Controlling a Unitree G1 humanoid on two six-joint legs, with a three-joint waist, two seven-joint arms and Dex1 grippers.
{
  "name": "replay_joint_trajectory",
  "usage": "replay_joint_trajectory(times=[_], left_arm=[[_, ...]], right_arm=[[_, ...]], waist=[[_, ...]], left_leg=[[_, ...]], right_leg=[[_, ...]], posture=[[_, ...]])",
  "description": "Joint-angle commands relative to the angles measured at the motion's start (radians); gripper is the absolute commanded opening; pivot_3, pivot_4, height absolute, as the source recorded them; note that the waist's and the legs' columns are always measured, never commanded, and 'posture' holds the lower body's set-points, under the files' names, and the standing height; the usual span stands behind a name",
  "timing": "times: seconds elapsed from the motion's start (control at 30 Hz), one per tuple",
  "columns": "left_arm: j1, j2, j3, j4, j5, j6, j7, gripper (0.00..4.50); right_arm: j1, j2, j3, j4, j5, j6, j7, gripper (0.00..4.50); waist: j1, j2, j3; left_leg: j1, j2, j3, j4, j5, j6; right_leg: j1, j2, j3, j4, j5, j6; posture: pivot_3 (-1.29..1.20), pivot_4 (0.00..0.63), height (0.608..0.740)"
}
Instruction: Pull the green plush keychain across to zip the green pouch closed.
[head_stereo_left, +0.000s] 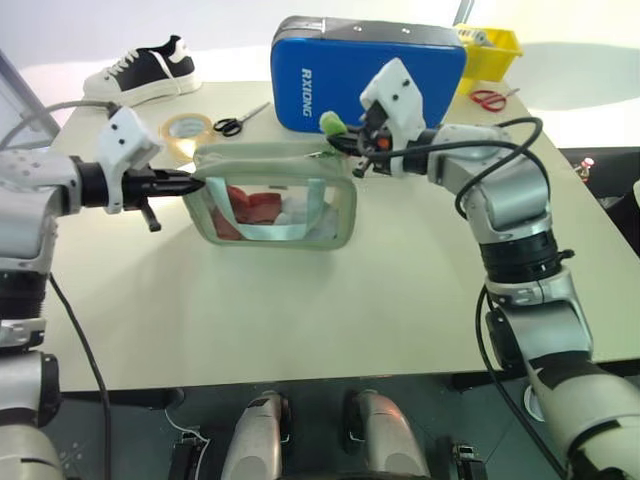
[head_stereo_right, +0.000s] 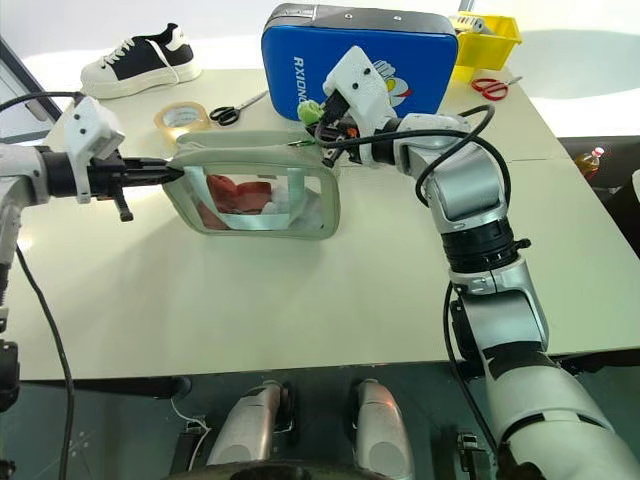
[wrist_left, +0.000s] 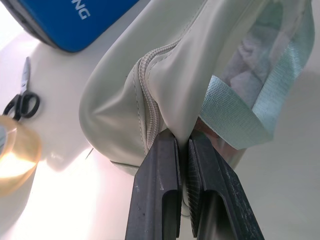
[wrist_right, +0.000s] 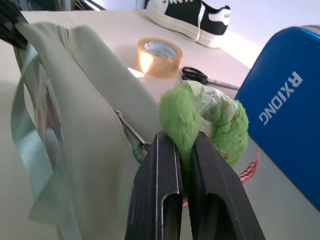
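Observation:
The green pouch (head_stereo_left: 275, 200) rests on the table between my two grippers. Its clear side shows red and white contents. My left gripper (head_stereo_left: 196, 183) is shut on the pouch's left end, the fingertips (wrist_left: 165, 150) pinching the sage fabric beside the zipper (wrist_left: 148, 100). My right gripper (head_stereo_left: 347, 146) is at the pouch's top right corner, shut on the green plush keychain (wrist_right: 212, 120). The fuzzy lime lump (head_stereo_left: 331, 124) sticks up above that gripper's fingers. A metal link (wrist_right: 131, 134) joins the keychain to the zipper line.
The blue RXIONG case (head_stereo_left: 365, 70) stands right behind the pouch and the right gripper. A tape roll (head_stereo_left: 186, 128) and black scissors (head_stereo_left: 238, 122) lie behind the left end. A shoe (head_stereo_left: 145, 70) sits far left; a yellow bin (head_stereo_left: 492, 48) and red scissors (head_stereo_left: 488, 98) far right.

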Motion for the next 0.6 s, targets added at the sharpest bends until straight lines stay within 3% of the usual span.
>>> replay_joint_trajectory(times=[0.03, 0.4, 0.6], left_arm=[[0.03, 0.034, 0.063, -0.04, -0.011, 0.013, 0.017, 0.0], [0.054, 0.016, 0.046, -0.056, -0.007, 0.022, 0.036, 0.0], [0.041, -0.011, 0.025, -0.082, -0.009, 0.044, 0.044, 0.0]], right_arm=[[0.03, -0.036, -0.044, -0.077, 0.005, 0.032, -0.024, 0.06], [0.239, -0.095, -0.067, -0.112, -0.075, -0.002, -0.175, 0.06], [0.369, 0.017, 0.051, -0.11, -0.119, -0.069, -0.229, 0.06]], waist=[[0.0, 0.0, 0.0], [0.001, 0.0, 0.0], [0.002, 0.0, 0.0]], left_leg=[[0.0, 0.0, 0.0, 0.0, 0.0, 0.0], [0.0, 0.0, 0.0, 0.0, 0.0, 0.0], [0.001, 0.0, 0.0, 0.0, 0.0, 0.0]], right_leg=[[0.0, 0.0, 0.0, 0.0, 0.0, -0.001], [0.0, 0.0, 0.0, 0.0, -0.001, -0.001], [0.001, 0.0, 0.0, -0.001, -0.001, -0.001]], posture=[[0.0, 0.15, 0.74], [0.0, 0.15, 0.74], [0.0, 0.15, 0.74]])
